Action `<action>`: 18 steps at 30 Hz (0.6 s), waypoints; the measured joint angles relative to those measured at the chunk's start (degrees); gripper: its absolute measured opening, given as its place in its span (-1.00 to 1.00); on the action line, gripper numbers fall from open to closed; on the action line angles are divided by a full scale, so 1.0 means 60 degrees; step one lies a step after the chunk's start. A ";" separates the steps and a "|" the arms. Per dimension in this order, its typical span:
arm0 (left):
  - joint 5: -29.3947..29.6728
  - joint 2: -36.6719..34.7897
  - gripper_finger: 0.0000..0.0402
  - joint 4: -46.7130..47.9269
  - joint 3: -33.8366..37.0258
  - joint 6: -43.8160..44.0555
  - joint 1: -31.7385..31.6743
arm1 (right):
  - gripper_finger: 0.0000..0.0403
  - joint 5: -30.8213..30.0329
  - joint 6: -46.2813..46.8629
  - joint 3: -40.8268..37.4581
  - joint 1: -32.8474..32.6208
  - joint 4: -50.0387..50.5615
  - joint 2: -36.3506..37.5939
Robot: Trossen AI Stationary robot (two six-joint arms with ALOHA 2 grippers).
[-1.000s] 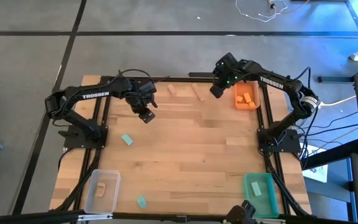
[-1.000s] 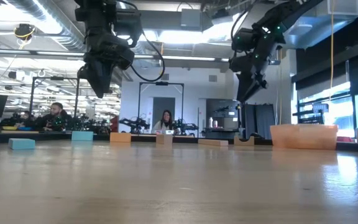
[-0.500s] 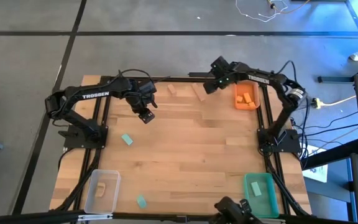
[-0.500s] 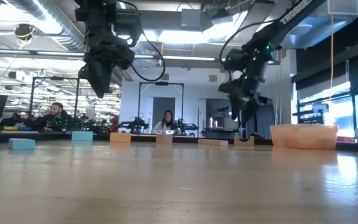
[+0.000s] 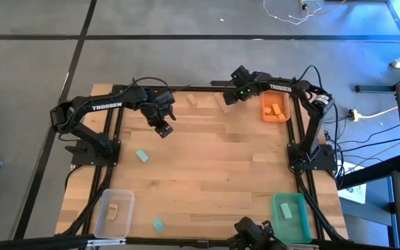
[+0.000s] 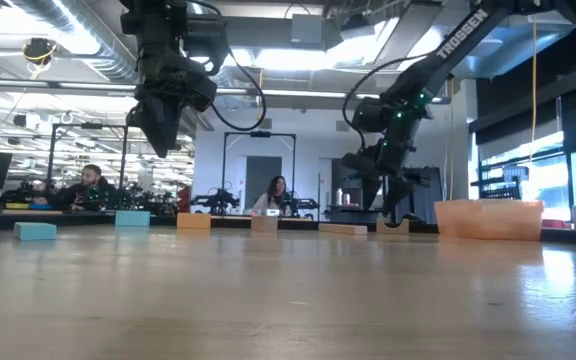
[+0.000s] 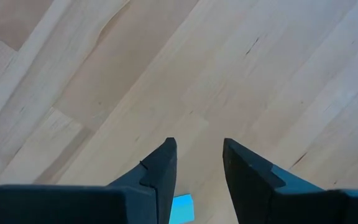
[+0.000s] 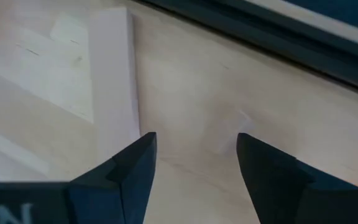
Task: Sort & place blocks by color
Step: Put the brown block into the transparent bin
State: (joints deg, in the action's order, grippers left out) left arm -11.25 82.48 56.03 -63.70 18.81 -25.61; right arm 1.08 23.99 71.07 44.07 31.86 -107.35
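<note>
Wood block (image 5: 221, 103) lies at the far edge of the bench (image 5: 207, 167), just left of my right pincer (image 5: 229, 98), whose fingers stand apart and empty. Its long axis runs slanted, so I judge the right arm nearer.

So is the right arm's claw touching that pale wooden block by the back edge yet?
Apart. In the right wrist view the open fingers show bare table between them, and the pale wooden block lies beyond their tips, with nothing gripped.
</note>
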 joint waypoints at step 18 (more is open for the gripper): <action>0.0004 0.0000 -0.40 -0.0030 0.0000 -0.0237 0.0000 | -0.05 -0.0600 -0.0076 0.0029 -0.0004 -0.0294 -0.0787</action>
State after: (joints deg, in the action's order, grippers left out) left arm -11.22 82.48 55.86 -63.70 17.39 -25.61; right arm -2.52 23.53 71.24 44.05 30.09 -112.07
